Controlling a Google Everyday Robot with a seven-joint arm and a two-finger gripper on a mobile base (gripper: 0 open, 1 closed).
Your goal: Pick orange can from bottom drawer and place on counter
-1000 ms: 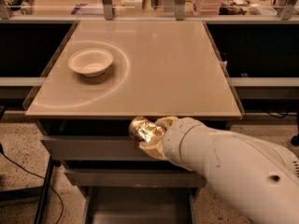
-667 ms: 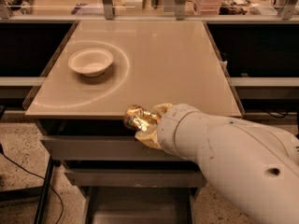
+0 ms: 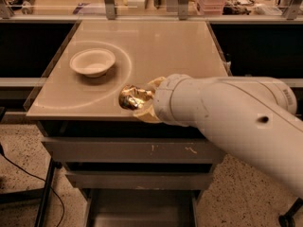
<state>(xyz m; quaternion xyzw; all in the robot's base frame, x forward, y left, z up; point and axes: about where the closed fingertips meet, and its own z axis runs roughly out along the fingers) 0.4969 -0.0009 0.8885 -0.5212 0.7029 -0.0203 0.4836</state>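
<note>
The gripper (image 3: 138, 101) is holding the orange can (image 3: 129, 97), its yellowish fingers (image 3: 146, 116) closing on the dented metal from either side, one showing above the can and one below. It is hanging over the near strip of the counter (image 3: 156, 41), just inside the front rim. The can is held a little above the glossy top, its base not yet touching the surface. Gripping it across the body is keeping the thin can steady while it is being carried, and it is also leaving the underside free to meet the counter.

The thick white arm (image 3: 227, 112) is reaching in from the right, crossing the front corner of the counter, which is why the can is arriving at the near edge rather than the middle. Further back and to the left a white bowl (image 3: 93, 62) is resting inside a faint ring mark (image 3: 124, 74), well apart from the can, so it is not crowding the spot.

Below the counter the two wider drawer fronts (image 3: 132, 150) are sitting shut, while the bottom drawer (image 3: 142, 214) is standing pulled out, showing only bare grey floor. By my reading the lift is done and the placing step is under way. What is left calls for lowering and letting go clear of the rim.
</note>
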